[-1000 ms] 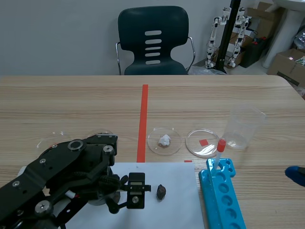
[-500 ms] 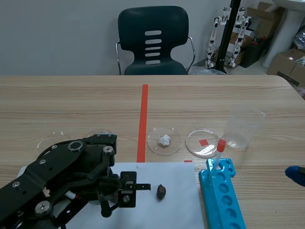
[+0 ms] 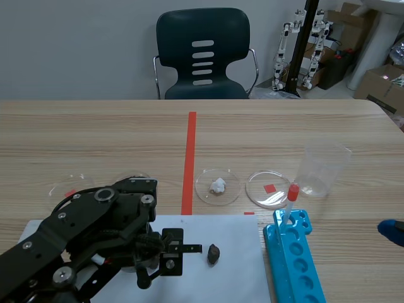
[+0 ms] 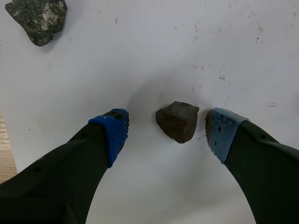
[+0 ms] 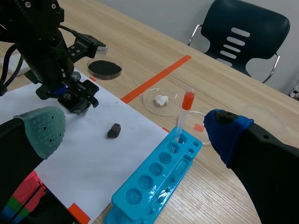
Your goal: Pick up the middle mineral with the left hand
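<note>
A brown mineral [image 4: 178, 120] lies on the white paper [image 4: 243, 51], between the blue pads of my left gripper [image 4: 167, 128]. The fingers stand open, one on either side, with a gap to the stone on both. A grey speckled mineral [image 4: 37, 18] lies further ahead of that gripper, off to one side. In the scene view the left gripper [image 3: 150, 264] points down onto the paper [image 3: 233, 233] and hides the brown stone. A dark mineral [image 3: 214, 254] lies just to its right. My right gripper [image 5: 135, 133] is open and holds nothing; only its tip [image 3: 392, 231] shows at the table's right edge.
A petri dish with a white lump [image 3: 218, 185], another dish [image 3: 268, 188] over a red mark and a clear beaker [image 3: 323, 167] stand beyond the paper. A blue tube rack [image 3: 297, 265] with a red-capped tube [image 3: 291, 197] lies to the right. More dishes [image 3: 68, 187] sit left.
The left gripper has partly closed over the paper. The dark mineral, the dishes and the right arm have stayed where they were.
</note>
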